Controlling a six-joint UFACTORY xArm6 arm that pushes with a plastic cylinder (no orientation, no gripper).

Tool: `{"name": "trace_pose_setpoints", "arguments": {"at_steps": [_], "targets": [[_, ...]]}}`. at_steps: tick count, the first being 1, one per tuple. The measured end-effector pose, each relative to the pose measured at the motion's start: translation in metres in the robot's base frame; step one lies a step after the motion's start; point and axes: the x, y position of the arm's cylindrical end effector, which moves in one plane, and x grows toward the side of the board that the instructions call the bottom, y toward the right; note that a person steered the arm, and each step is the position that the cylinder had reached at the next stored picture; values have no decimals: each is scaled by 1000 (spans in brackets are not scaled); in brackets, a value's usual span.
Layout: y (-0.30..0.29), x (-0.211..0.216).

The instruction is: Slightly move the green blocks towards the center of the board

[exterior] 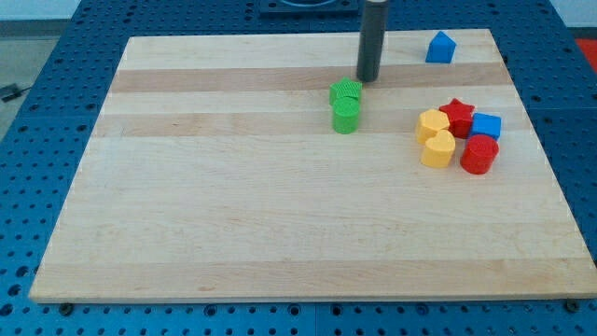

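Wooden board (280, 224) on blue pegboard: my tip (368, 80), holding nothing, sits just beyond two touching green blocks (346, 105), placed to push them nearer.

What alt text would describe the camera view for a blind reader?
My tip sits just above two touching green blocks near the wooden board's top centre. Red, yellow and blue blocks cluster at the view's right; one blue block stands alone at top right.

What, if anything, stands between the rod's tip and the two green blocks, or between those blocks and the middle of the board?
Nothing visible does. My tip sits just above and right of the upper green block, which touches the lower green block. The board below them, toward its center, is bare wood; the red, yellow and blue cluster lies off to the view's right.
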Motion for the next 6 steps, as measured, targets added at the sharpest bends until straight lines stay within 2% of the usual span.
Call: {"name": "trace_pose_setpoints", "arguments": {"at_steps": [2, 4, 6], "targets": [[-5, 28], [-60, 47], [18, 52]]}}
